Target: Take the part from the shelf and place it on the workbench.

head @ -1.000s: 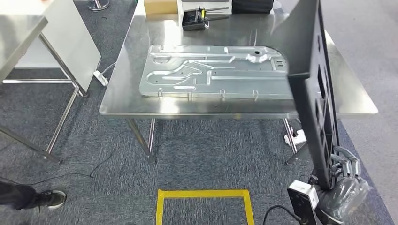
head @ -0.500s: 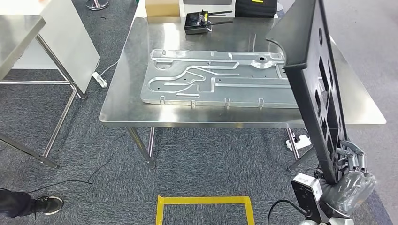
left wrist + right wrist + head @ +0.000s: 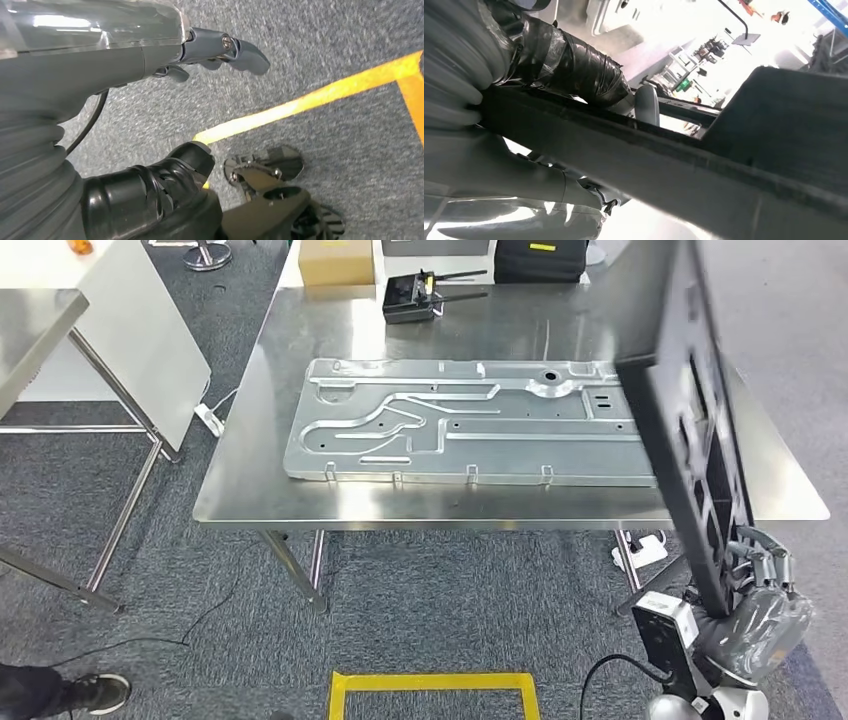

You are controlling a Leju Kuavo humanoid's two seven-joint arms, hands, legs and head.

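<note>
part (image 3: 690,440) stands upright, clamped in the right robot hand (image 3: 755,595); lower it flat onto the tabletop (image 3: 250,490) beside the metal panel (image 3: 460,435).

camera shifted, workbench (image 3: 240,502) nearer; right hand (image 3: 757,615) raised black part (image 3: 690,430) slightly, leaning a little more to the left.

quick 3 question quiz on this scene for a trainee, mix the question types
1. True or false: the black part already lies flat on the workbench.
2. Which hand holds the black part? A) left hand B) right hand C) neither
3. Fill in: the big silver panel lies ___ on the workbench.

Key:
1. False. It stands tilted up, gripped near its lower end.
2. B. The left hand hangs over the carpet with nothing in its fingers.
3. Flat.
</note>
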